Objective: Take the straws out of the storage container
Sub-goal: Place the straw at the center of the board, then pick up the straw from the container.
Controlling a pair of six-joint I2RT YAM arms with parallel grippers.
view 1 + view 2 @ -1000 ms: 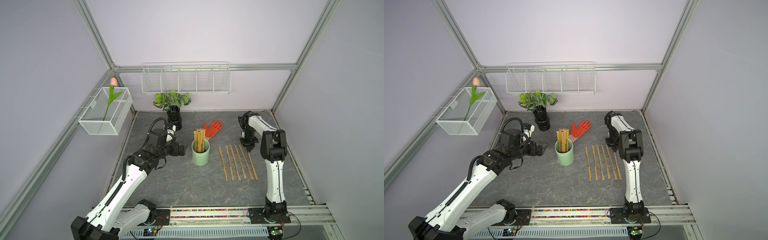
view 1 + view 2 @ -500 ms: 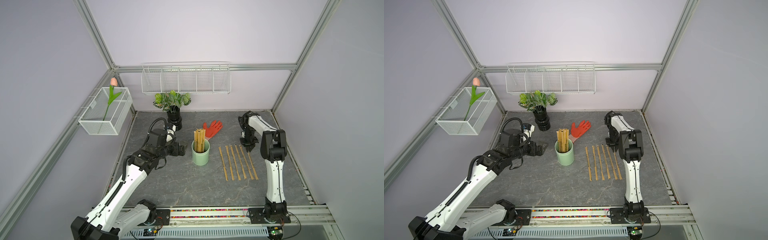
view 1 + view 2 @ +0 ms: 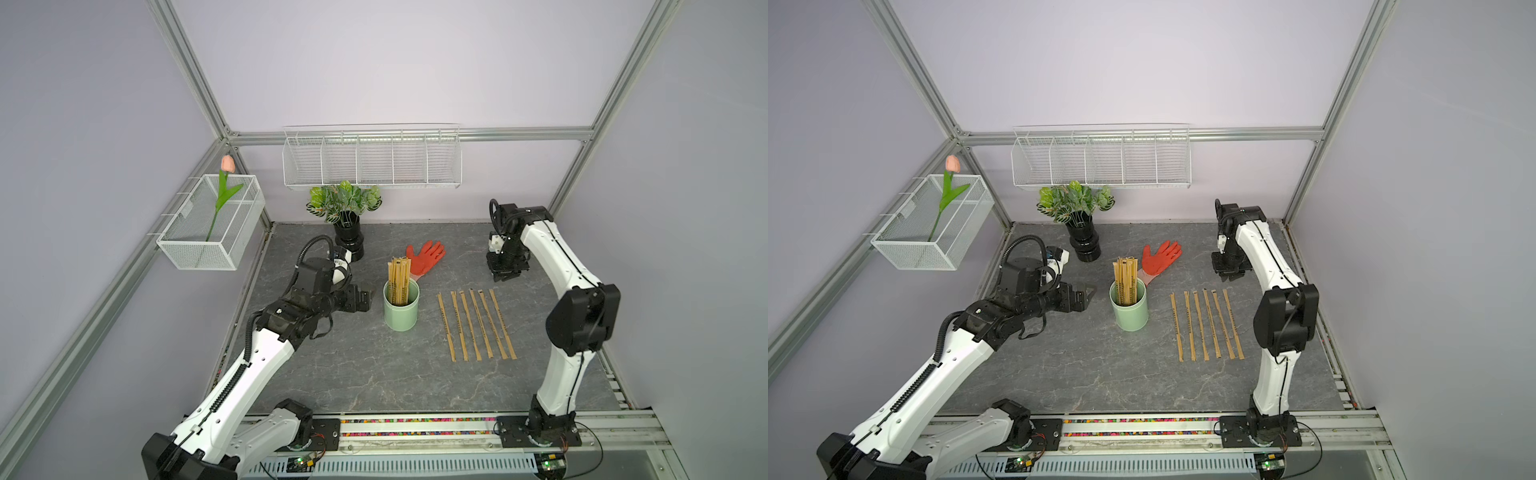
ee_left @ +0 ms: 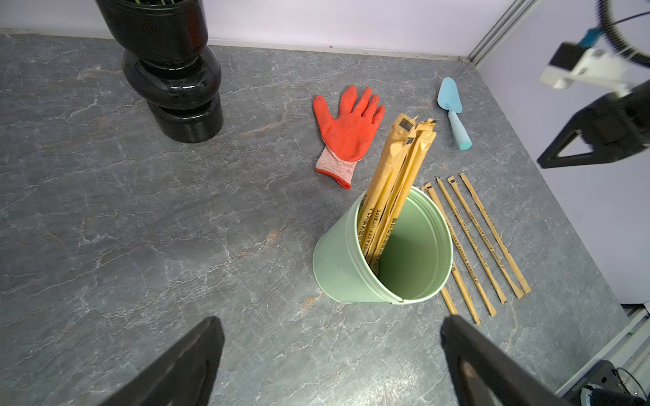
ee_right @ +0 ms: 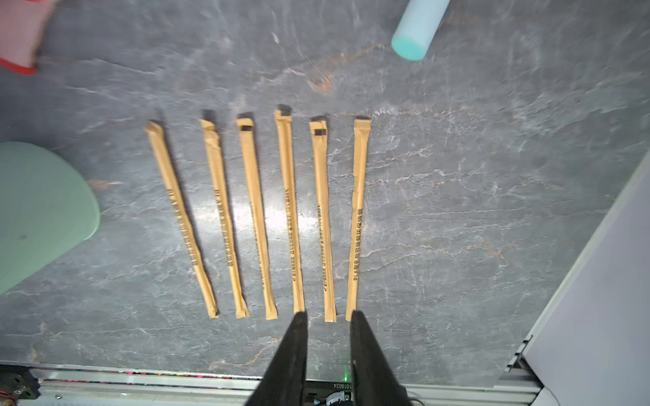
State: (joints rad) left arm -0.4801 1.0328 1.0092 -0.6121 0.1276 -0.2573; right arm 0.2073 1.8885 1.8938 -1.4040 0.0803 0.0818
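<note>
Right wrist view: your right gripper (image 5: 329, 314) just parted, empty; six straws (image 5: 288, 211) out beside the storage container (image 5: 35, 211), left gripper (image 4: 330, 320) gaping.

Four cameras are covering one grey tabletop (image 3: 353, 374) inside a walled cell.

Two high cameras are looking down side by side from the front, both taking in the whole scene from afar. The left wrist camera is peering close and slantwise past the green cup (image 4: 337, 267) toward the back wall (image 4: 351, 21). The right wrist camera is facing almost straight down, sharing the laid-out straws (image 5: 292, 211) with it.
</note>
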